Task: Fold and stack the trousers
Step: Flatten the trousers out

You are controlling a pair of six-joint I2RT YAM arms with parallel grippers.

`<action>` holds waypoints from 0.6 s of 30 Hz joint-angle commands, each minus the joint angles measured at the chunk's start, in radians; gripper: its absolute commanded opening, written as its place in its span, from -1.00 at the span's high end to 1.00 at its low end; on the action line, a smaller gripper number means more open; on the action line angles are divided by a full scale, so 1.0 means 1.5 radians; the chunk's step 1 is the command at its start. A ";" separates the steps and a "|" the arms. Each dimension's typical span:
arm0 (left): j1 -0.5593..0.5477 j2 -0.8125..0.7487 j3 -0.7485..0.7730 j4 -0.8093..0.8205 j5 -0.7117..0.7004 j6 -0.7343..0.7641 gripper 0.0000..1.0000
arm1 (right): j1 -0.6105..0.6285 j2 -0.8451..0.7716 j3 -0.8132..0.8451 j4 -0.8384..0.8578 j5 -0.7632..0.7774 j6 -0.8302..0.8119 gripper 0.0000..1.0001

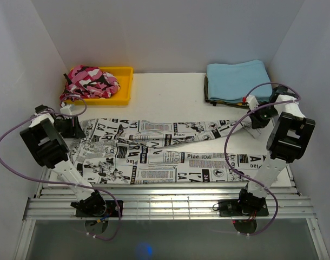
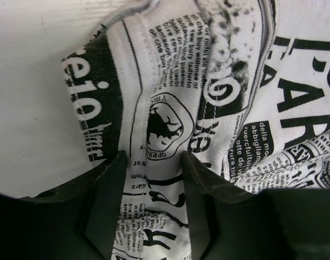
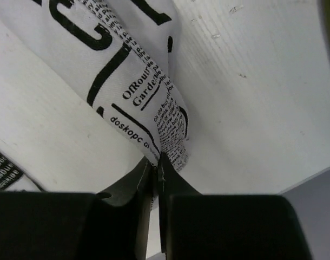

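The trousers (image 1: 154,157), white with black newspaper print, lie spread across the table from left to right. My left gripper (image 1: 74,128) sits at their left end. In the left wrist view it (image 2: 154,157) stands open, its fingers (image 2: 108,189) straddling a ridge of the printed cloth (image 2: 170,81) without pinching it. My right gripper (image 1: 253,120) is at the right end, above the table. In the right wrist view it (image 3: 157,160) is shut on a hem corner of the trousers (image 3: 138,92), which rises off the white table in a taut fold.
A yellow tray (image 1: 127,81) at the back left holds a pink camouflage garment (image 1: 92,81). A folded light blue cloth (image 1: 238,78) lies at the back right, close behind the right arm. White walls close in three sides. Metal rails (image 1: 170,203) run along the near edge.
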 commanded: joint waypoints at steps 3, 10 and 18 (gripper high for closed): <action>-0.010 0.025 0.036 0.020 -0.008 -0.048 0.10 | -0.003 -0.149 -0.045 0.105 -0.006 -0.067 0.84; -0.019 0.050 0.012 0.080 -0.095 -0.113 1.00 | -0.006 -0.392 -0.485 0.590 0.078 -0.201 0.85; -0.018 0.011 0.008 0.079 -0.090 -0.112 0.74 | -0.012 -0.363 -0.573 0.635 0.152 -0.233 -0.72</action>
